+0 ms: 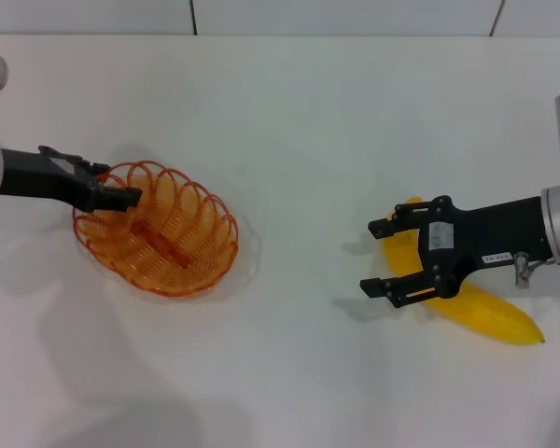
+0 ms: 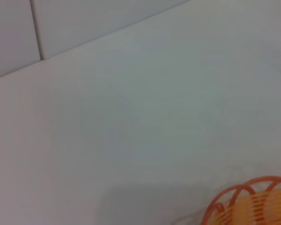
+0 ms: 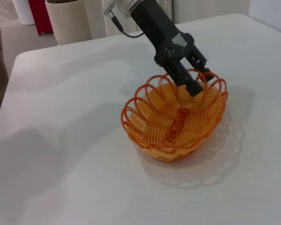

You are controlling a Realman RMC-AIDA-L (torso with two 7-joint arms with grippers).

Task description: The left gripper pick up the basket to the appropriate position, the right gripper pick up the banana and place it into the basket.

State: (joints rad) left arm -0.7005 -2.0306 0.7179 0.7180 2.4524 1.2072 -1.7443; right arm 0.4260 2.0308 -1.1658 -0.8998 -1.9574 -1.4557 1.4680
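The basket (image 1: pixel 159 229), orange looped wire, sits on the white table (image 1: pixel 289 140) at the left. My left gripper (image 1: pixel 121 196) reaches in from the left and is open at its rim. The right wrist view shows that clearly: the left gripper (image 3: pixel 196 84) is open at the scalloped rim of the basket (image 3: pixel 178 117). A piece of the basket's rim (image 2: pixel 253 201) shows in the left wrist view. The yellow banana (image 1: pixel 490 313) lies flat at the right. My right gripper (image 1: pixel 373 257) hovers open over the banana's left half, fingertips pointing toward the basket.
A wall edge runs along the table's far side. Past the table's far end in the right wrist view stand a beige bin (image 3: pixel 68 18) and a red object (image 3: pixel 37 14). Bare table surface lies between basket and banana.
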